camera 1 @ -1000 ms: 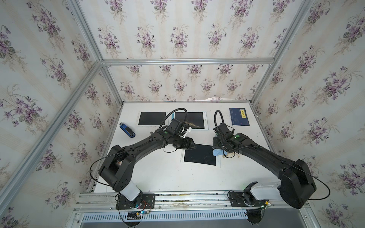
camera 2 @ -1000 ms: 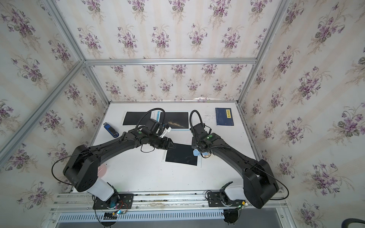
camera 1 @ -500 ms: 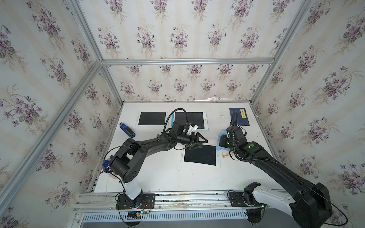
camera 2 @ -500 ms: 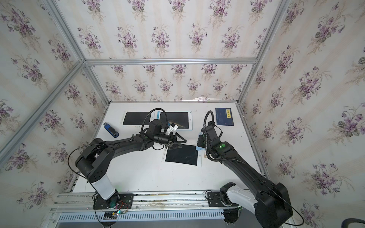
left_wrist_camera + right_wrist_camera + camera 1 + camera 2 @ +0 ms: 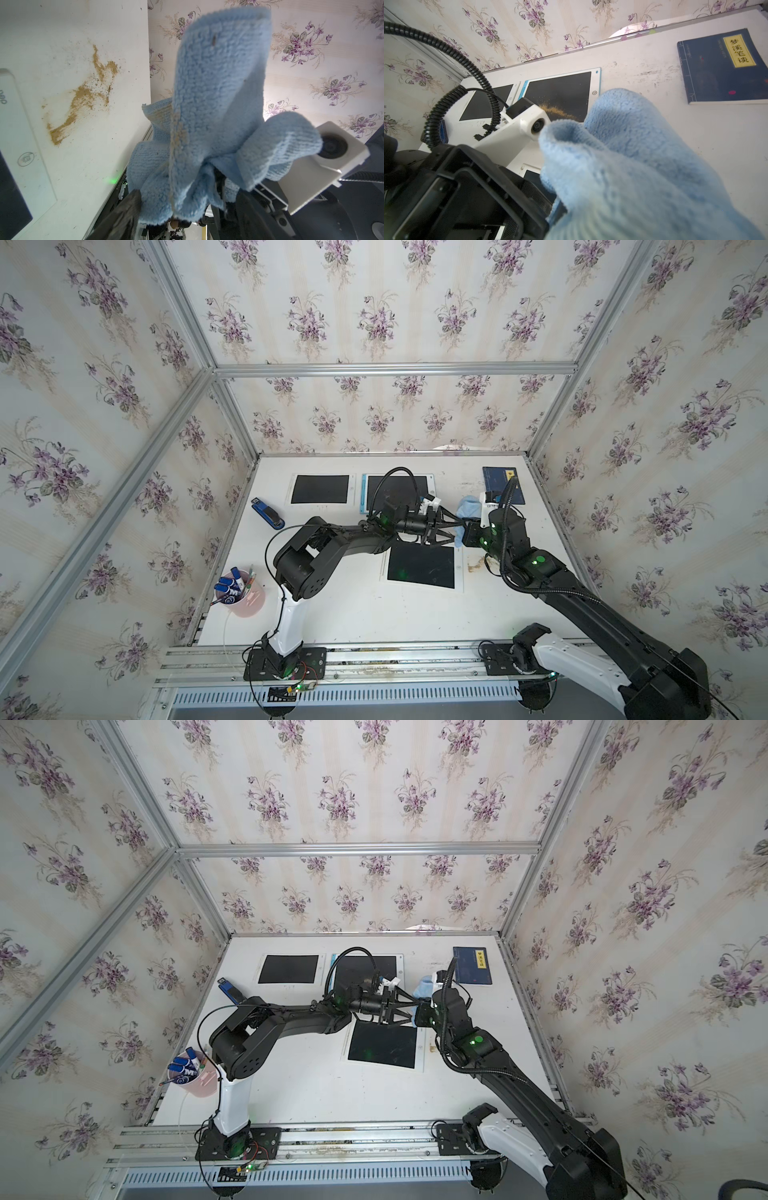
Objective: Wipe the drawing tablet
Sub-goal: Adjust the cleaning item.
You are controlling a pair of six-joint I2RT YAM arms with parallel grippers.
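Holding bunched blue cloth aloft, our right pincer clamped tight on it. Our left pincer gapes, fingers either side of cloth, not gripping. We see near tablet flat on worktop, close to both pincers, brown dirt beside it. Dust on blue-edged tablet at back.

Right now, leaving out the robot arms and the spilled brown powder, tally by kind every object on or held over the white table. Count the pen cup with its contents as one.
Drawing tablets: 3
Book: 1
Stapler: 1
Pen cup: 1
Blue cloth: 1
Total: 7
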